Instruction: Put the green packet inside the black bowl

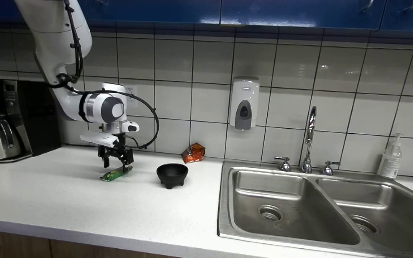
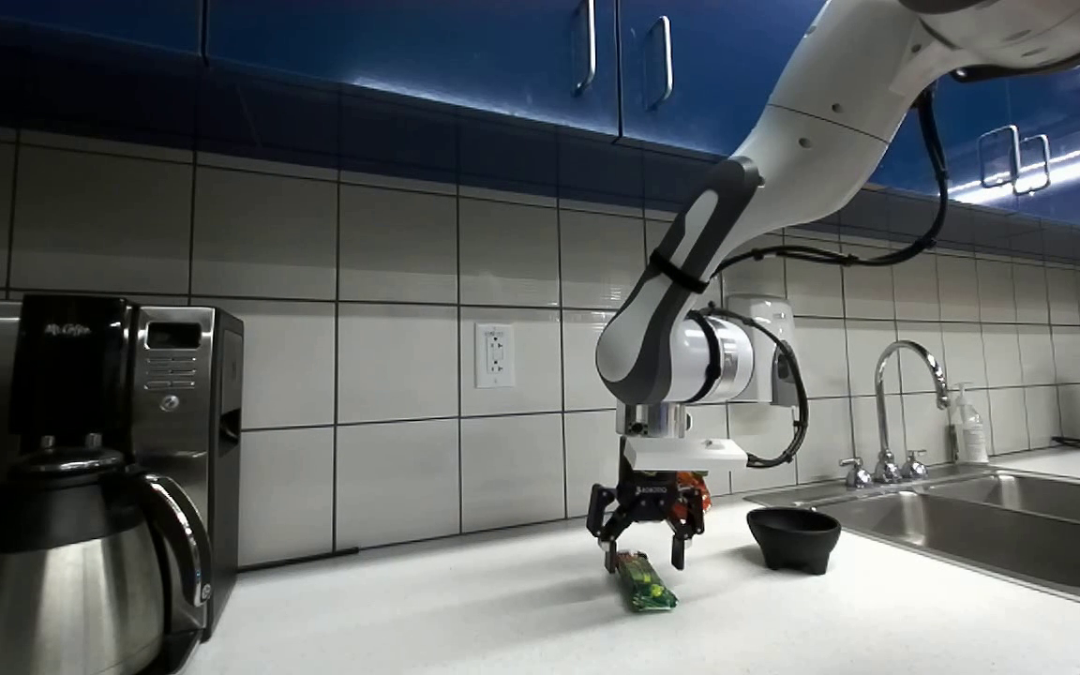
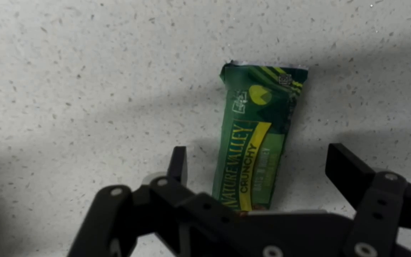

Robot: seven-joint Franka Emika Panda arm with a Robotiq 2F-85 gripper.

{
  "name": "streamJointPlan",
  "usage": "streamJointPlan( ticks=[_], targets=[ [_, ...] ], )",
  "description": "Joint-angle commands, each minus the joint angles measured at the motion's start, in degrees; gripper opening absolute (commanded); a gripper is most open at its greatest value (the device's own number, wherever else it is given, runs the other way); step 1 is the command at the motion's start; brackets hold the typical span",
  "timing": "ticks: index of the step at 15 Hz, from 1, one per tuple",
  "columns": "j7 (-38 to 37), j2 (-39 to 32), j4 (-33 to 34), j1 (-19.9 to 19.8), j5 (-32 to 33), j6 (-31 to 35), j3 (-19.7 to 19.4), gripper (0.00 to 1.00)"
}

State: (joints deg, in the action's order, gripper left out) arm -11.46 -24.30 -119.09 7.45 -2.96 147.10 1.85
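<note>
- Near, on the counter (image 1: 84, 208): green packet (image 3: 255, 139), label up, left of the black bowl (image 1: 172, 175) in both exterior views. Not lifted; reads as lining up the grasp, early in the job.
- Over it, gripper (image 2: 645, 561) is released, fingers spread, holding nothing. Packet lies between them with gaps, closer to one finger. Uneven first contact could shove or twist it.
- Grasp looks biased to packet's far end. Lift there and the near end may droop or pivot; more central would be safer.
- Can't tell if fingertips touch the counter. Too high: pinch slips off the wrapping. Too low: tips scrape. Label says CRUNCHY, so a hard squeeze could crush it.
- Bowl: upright, right of the gripper, well apart, sink (image 1: 225, 204) farther right. Packet looks about as long as the mouth is wide; lowered flat, it could bridge the rim. Carried low, it could knock the bowl sideways.
- Far, by the tile wall (image 1: 172, 96): red-orange wrapper (image 1: 194, 153), farther back than the bowl. Not the target; only a snag if the path swings wide.
</note>
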Motion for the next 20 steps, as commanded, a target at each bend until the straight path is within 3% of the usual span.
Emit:
streamJointPlan(
  ticks=[1,12,14,20],
  targets=[
    [-0.25,-0.54,0.42,0.02,0.28,0.66,0.02,1.00],
    [-0.13,-3.03,1.74,-0.01,0.01,2.06,0.03,1.00],
    [-0.07,-3.07,1.93,-0.05,-0.18,2.37,0.16,0.74],
    [-0.31,-3.34,2.36,0.22,0.09,2.43,0.02,0.27]
  ],
)
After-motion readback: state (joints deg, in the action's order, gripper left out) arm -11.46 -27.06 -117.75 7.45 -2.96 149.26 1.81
